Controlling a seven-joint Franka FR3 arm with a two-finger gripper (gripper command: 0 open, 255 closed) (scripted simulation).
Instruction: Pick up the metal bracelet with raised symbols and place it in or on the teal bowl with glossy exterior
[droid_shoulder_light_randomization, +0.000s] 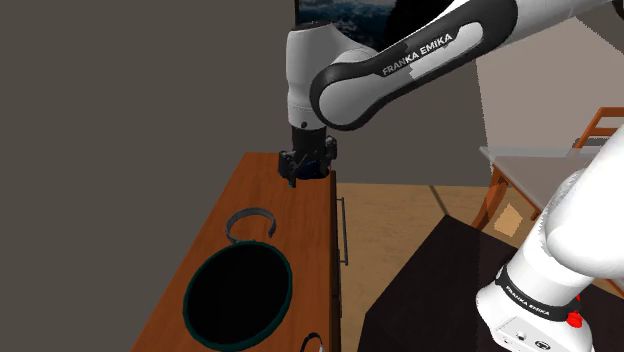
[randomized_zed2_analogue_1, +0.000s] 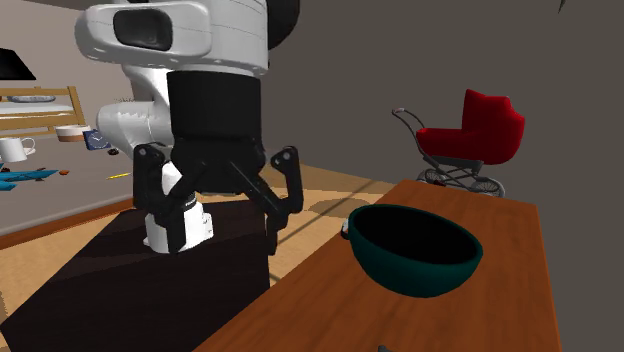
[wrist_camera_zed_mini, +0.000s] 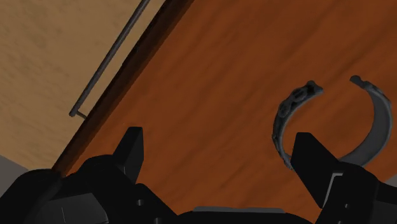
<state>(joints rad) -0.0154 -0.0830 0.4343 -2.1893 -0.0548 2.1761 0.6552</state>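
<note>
Gripper: I see it (droid_shoulder_light_randomization: 305, 170) (randomized_zed2_analogue_1: 220, 228) (wrist_camera_zed_mini: 219, 143) hanging over the wooden top (droid_shoulder_light_randomization: 212, 232) (randomized_zed2_analogue_1: 480, 310) (wrist_camera_zed_mini: 222, 63), fingers spread wide, nothing between them.
Bracelet: a dark grey open cuff (droid_shoulder_light_randomization: 250, 211) (wrist_camera_zed_mini: 284, 114) with raised marks, lying flat on the wood. On my wrist camera it sits beside one finger, outside the gap.
Bowl: dark teal (droid_shoulder_light_randomization: 290, 290) (randomized_zed2_analogue_1: 415, 270), upright, just beside the bracelet, which lies between bowl and gripper.
Rail: a thin bar (droid_shoulder_light_randomization: 343, 230) (wrist_camera_zed_mini: 111, 60) below the top's edge.
Pram: red (randomized_zed2_analogue_1: 470, 135), beyond the top.
</note>
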